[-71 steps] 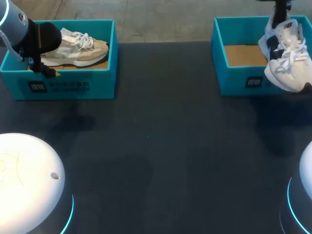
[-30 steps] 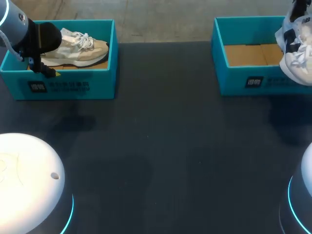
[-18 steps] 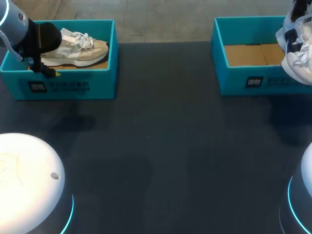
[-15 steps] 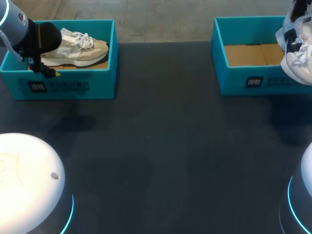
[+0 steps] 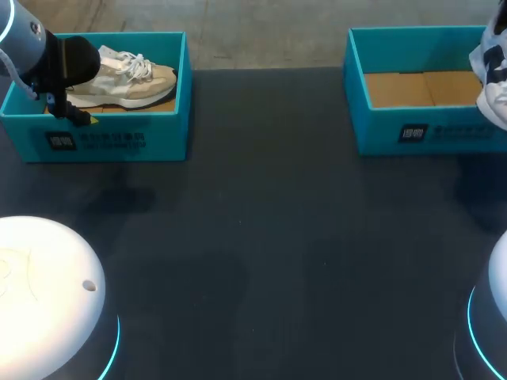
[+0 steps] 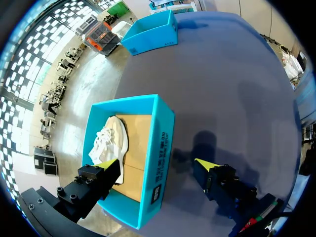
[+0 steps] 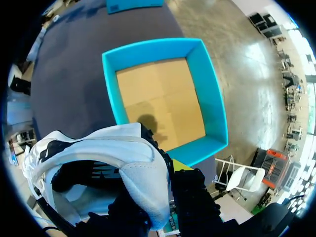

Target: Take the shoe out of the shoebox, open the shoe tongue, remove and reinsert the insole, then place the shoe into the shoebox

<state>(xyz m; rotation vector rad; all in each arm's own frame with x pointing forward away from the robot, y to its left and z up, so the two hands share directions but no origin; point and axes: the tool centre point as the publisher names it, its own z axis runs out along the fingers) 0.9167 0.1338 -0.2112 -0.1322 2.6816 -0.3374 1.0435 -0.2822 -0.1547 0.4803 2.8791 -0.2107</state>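
- The white-and-navy shoe is gripped at its heel collar by the closed right fingers.
- It is held aloft at the right end of the right shoebox, clear of the bench.
- The left fingers are spread open above the near wall of the left shoebox.
- One tip is above the box, over the beige shoe; the other is over the bench.

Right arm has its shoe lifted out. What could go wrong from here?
1. The right gripper pinches the white shoe only at its heel collar; hanging like that, it may twist or slip.
2. The left gripper, open, hovers above a wall of the left shoebox beside the beige shoe; a downward move could hit the box.
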